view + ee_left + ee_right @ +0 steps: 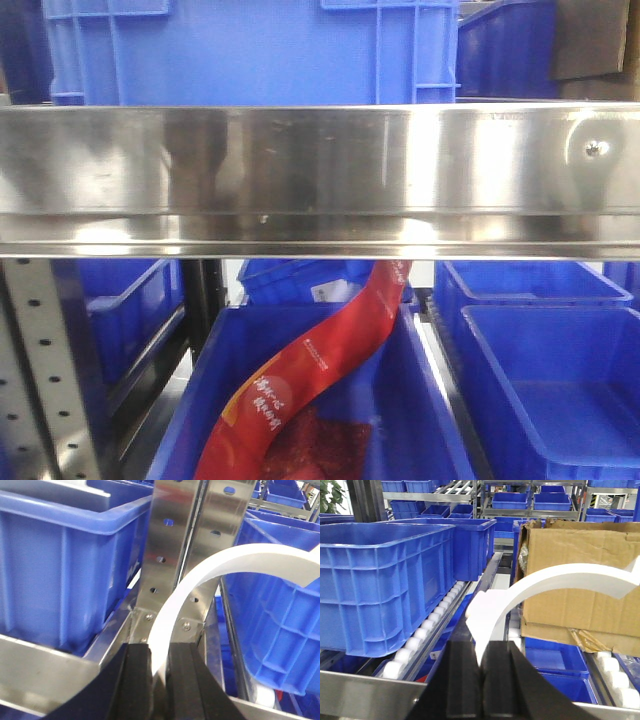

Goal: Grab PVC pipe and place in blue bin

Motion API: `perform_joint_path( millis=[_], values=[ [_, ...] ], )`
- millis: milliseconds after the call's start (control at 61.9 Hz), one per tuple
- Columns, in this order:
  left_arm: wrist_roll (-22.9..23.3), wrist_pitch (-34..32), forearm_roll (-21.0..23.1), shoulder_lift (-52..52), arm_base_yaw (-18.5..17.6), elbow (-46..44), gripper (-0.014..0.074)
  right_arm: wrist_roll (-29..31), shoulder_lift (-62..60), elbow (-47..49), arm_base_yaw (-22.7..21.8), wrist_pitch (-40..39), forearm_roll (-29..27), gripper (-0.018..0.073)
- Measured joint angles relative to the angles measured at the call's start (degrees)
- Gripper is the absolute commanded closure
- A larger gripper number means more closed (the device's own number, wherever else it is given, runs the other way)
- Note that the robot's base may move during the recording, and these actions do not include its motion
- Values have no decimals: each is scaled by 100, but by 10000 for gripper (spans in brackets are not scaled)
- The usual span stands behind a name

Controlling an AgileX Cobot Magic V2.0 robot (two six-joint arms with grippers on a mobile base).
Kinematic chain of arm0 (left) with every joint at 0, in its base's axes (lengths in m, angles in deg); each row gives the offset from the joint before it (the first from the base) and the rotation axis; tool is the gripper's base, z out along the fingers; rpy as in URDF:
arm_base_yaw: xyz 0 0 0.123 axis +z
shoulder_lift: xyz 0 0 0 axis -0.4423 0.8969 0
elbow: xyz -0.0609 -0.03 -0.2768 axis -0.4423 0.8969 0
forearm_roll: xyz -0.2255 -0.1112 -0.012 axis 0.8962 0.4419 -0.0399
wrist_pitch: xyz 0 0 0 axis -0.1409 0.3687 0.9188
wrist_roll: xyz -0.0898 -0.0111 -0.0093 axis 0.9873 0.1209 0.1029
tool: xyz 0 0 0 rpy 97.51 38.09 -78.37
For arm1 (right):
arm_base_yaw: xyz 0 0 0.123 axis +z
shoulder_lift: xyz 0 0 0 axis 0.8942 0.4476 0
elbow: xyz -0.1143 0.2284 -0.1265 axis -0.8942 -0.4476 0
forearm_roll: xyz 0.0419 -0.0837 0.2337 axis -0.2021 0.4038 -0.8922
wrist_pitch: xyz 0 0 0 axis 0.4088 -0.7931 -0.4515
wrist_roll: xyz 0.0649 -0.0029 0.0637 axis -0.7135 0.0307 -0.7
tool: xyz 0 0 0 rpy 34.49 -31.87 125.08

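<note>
My left gripper (160,654) is narrow, its two black fingers (135,680) together and holding nothing, with a white arc (210,572), part of the gripper itself, that rises from between them and sweeps off to the right. The right gripper (481,649) is set the same way, empty, with a second white arc (555,580) of the same shape. I take these for parts of the grippers, not the PVC pipe: each reads as a flat curved band rather than a tube, and I see no round pipe anywhere. I have yet to pick up the pipe; holding it by the end should let it drop into a bin without my fingers going below the rim.

The left wrist view puts me close to a perforated steel upright (170,555), with a blue bin (60,570) on one side and another blue container (270,615) on the other. The right wrist view shows what that one cannot: a roller track (432,622) beside a large blue crate (380,580), and a torn cardboard box (580,575) behind the arc.

The front view shows neither hand nor arc (a steel shelf rail (320,170) fills its middle). Below it is an open lower bin (420,420) with a red printed strip (330,350) lying in it, and an emptier tray (560,400) beside it — either could be the target; I cannot tell which.
</note>
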Motion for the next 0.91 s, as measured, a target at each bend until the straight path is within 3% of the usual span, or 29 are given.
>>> perform_joint_path(
  millis=[905],
  values=[
    [0,0,0,0,0,0,707,0,0,0,0,0,0,721]
  ],
)
